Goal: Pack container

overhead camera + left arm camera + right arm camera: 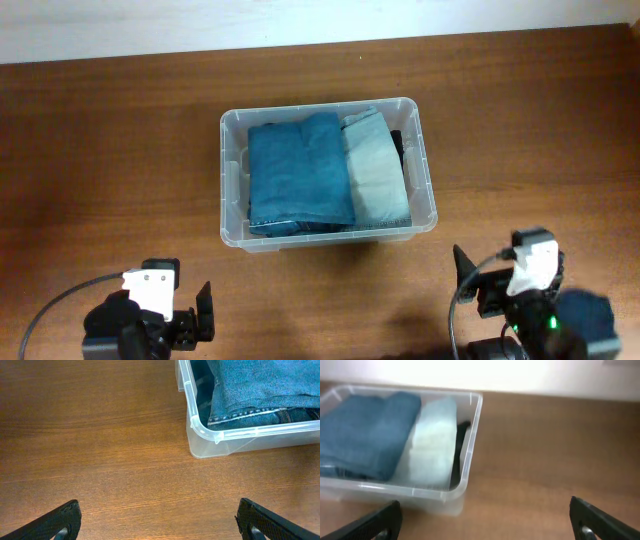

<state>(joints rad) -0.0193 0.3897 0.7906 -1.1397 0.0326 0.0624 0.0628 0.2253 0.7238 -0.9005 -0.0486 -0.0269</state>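
Well, on the left, the left tool (157, 505) hangs over the brown tabletop (100, 150). Its two fingers are wide apart and hold nothing.

The container (228, 185) sits in the middle of the tabletop, a bit toward the far side and close to both tools. Inside it, dark blue jeans (295, 170) lie folded on the left. A pale blue folded cloth (375, 175) lies touching them on the right. A small black thing (398, 145) peeks out by the right wall, and I cannot tell what it is.

The container looks like thin, smooth plastic, so it may be slippery and its walls may bend a little. With clothes inside it is likely not very light. The rim on the short sides looks like the best place to grab. The clothes are soft and will squash down.

On the right, the right tool (485, 502) hangs near the container's corner. Its fingers are wide apart too, and hold nothing.
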